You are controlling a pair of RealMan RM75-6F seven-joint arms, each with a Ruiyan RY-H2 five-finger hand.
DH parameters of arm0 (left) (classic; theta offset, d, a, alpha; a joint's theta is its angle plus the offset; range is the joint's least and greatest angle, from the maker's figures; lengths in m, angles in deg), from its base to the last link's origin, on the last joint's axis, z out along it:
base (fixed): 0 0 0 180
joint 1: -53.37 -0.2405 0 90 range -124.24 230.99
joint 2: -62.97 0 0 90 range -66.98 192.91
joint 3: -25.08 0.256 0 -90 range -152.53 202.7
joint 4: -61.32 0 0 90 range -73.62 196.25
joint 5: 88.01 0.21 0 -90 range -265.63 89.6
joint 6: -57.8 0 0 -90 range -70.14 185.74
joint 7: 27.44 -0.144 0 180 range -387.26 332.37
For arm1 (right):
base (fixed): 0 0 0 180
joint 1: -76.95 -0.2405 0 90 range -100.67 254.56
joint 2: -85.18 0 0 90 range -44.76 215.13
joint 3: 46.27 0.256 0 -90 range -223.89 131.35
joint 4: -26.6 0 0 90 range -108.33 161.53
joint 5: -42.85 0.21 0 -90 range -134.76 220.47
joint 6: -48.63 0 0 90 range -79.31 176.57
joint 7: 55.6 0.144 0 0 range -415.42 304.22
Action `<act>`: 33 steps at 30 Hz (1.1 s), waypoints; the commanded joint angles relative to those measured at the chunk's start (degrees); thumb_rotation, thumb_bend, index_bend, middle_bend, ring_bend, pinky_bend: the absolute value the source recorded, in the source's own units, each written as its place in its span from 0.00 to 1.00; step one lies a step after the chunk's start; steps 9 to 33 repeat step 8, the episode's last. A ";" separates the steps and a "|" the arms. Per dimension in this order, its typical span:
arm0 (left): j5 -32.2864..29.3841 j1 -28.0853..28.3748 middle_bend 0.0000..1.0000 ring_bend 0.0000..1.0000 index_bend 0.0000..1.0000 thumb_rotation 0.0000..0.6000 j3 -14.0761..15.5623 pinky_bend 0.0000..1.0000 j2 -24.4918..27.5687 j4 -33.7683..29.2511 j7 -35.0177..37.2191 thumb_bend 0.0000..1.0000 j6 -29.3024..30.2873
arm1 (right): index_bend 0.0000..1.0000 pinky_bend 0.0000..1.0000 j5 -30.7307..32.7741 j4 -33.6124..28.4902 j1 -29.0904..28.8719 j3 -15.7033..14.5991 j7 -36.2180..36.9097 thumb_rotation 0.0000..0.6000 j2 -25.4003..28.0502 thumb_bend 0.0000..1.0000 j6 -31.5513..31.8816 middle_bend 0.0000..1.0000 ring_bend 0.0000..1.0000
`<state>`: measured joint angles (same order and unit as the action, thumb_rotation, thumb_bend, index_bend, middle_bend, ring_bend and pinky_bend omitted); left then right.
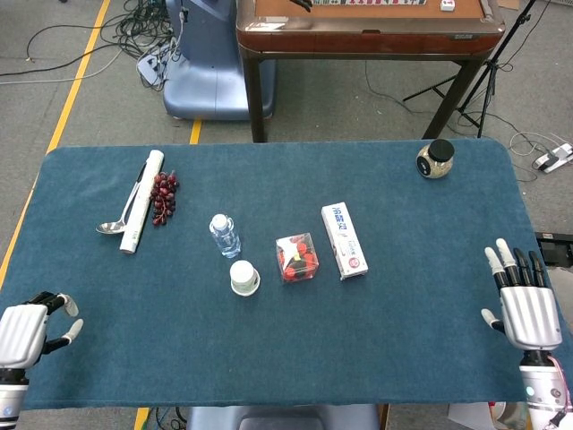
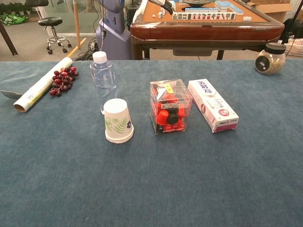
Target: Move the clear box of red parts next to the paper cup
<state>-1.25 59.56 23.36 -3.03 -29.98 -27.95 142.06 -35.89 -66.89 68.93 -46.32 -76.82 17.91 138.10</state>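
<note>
Looking at the counter [image 1: 421, 233], I judge the job is about finished: the box [image 1: 297, 257] stands just beside the cup [image 1: 243, 277], a small gap between, with the carton [image 1: 345, 239] on its other side. My right hand [image 1: 523, 301] hovers at the counter's right edge, fingers spread, holding nothing. My left hand [image 1: 27, 329] sits at the near left corner, fingers curled on nothing. Next I'd nudge the box closer, if anything. It's roughly cubic, no clear long axis, upright, turned slightly askew.

Robot lab: floor cables [image 1: 72, 36], tripod [image 1: 488, 63].
</note>
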 commanded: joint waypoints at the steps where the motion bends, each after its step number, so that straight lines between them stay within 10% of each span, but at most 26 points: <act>1: 0.17 0.46 0.55 0.42 0.58 1.00 0.01 0.57 -0.19 0.36 -0.01 0.30 -0.65 | 0.00 0.00 -0.04 0.57 0.92 1.41 2.83 1.00 1.26 0.00 1.02 0.04 0.00; 33: 0.63 0.94 0.55 0.42 0.58 1.00 1.06 0.57 -0.92 0.74 -1.32 0.30 -2.36 | 0.00 0.00 1.11 0.96 1.36 2.70 6.52 1.00 2.50 0.00 -0.93 0.04 0.00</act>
